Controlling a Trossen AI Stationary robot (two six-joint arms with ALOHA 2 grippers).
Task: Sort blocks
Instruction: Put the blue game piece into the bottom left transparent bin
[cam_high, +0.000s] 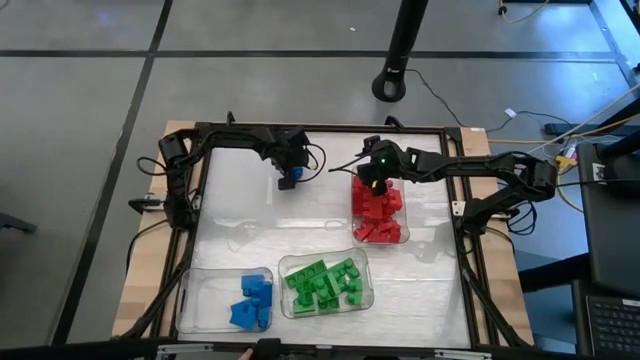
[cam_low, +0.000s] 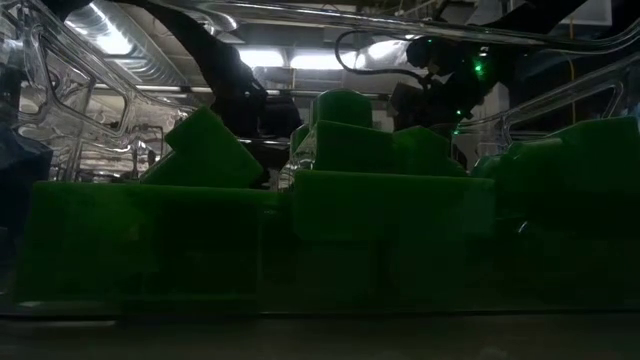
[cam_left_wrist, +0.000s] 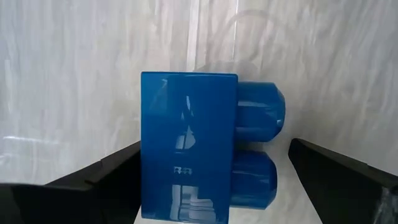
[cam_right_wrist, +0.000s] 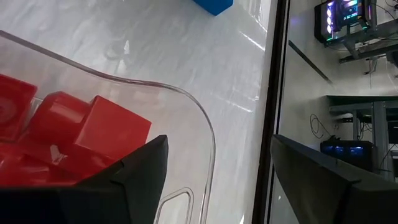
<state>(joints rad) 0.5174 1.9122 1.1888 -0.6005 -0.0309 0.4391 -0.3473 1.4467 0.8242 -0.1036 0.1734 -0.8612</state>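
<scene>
Left gripper is spread wide around a blue block on the table's far side, not yet clamped. Right gripper, jaws apart and empty, is poised over the red tray. Red, green and blue blocks are seen already sorted; this one appears last.

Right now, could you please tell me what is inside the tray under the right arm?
The clear tray holds a heap of red blocks. The right gripper, jaws open, hangs over its far end and covers whatever lies beneath it.

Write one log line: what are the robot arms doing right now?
left end effector: open around blue block | right end effector: open over red tray
</scene>
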